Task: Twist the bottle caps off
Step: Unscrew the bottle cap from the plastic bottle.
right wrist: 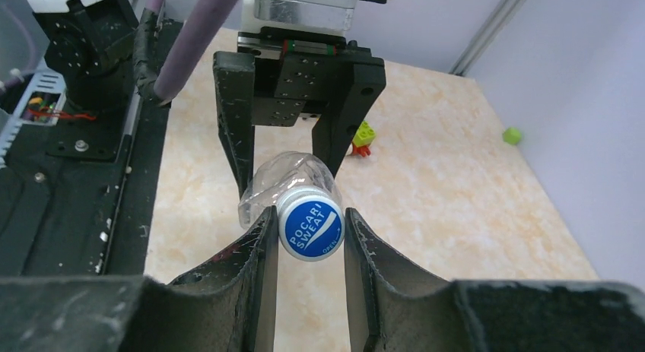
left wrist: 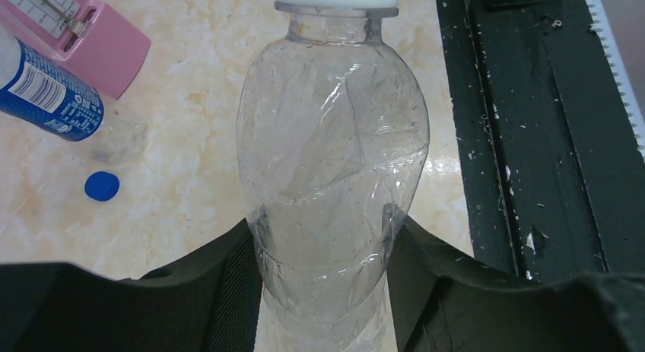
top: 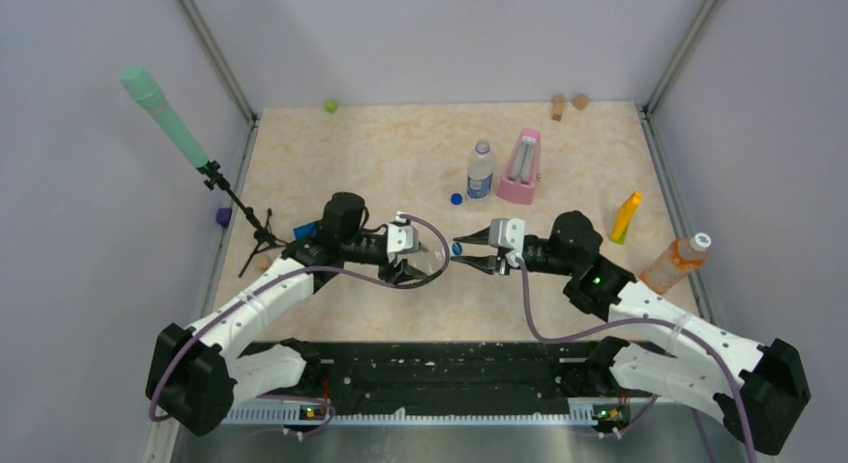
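Observation:
A plain clear bottle point(left wrist: 333, 139) hangs on its side above the table, between my two arms. My left gripper point(left wrist: 325, 238) is shut on its body, one black finger pressed into each side. The bottle cap point(right wrist: 309, 226), blue on top with white lettering, sits between the pads of my right gripper point(right wrist: 310, 219), which is shut on it. In the top view both grippers point(top: 425, 263) point(top: 462, 251) meet at the table's middle. A short bottle with a blue label point(top: 481, 170) stands further back, with a loose dark blue cap point(top: 456, 197) beside it. An orange bottle with a white cap point(top: 678, 263) stands at the right edge.
A pink metronome point(top: 521, 168) stands next to the blue-label bottle. A slim yellow object point(top: 627, 216) lies to the right. A green microphone on a tripod point(top: 165, 118) leans at the left wall. A green cube point(top: 330, 106) and wooden blocks point(top: 558, 106) sit along the back.

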